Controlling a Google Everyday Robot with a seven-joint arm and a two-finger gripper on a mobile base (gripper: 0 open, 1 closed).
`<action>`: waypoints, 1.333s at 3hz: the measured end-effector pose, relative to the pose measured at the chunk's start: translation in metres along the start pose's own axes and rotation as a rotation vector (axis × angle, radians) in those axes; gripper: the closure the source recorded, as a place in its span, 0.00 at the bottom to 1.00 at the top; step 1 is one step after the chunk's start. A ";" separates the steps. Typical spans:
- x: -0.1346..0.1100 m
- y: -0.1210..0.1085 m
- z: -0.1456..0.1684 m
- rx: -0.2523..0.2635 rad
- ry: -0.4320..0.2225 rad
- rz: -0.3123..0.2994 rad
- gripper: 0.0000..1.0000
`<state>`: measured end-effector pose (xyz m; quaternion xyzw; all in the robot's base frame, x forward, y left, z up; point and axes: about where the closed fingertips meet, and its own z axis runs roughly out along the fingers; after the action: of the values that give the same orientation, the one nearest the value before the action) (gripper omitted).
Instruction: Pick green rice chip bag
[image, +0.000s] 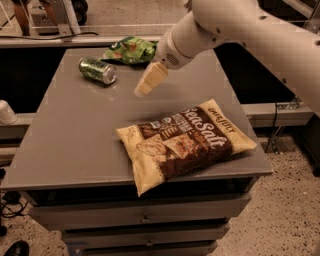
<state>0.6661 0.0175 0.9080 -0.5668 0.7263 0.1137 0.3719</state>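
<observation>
The green rice chip bag (129, 49) is a small crumpled bright-green bag lying at the far edge of the grey table (75, 135), a little left of centre. My gripper (142, 90) hangs on the white arm above the middle of the table. It points down and to the left, and is nearer to me than the green bag and slightly right of it. It touches nothing and holds nothing that I can see.
A green metal drink can (97, 70) lies on its side to the left of the green bag. A large brown-and-cream "Sea Salt" chip bag (185, 142) lies at the table's front right. Drawers are below the tabletop.
</observation>
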 end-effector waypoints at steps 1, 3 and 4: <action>-0.028 -0.022 0.027 0.012 -0.046 -0.070 0.00; -0.053 -0.079 0.062 0.073 -0.090 -0.146 0.00; -0.048 -0.105 0.075 0.097 -0.091 -0.147 0.00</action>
<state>0.7963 0.0625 0.9144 -0.5940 0.6700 0.0762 0.4387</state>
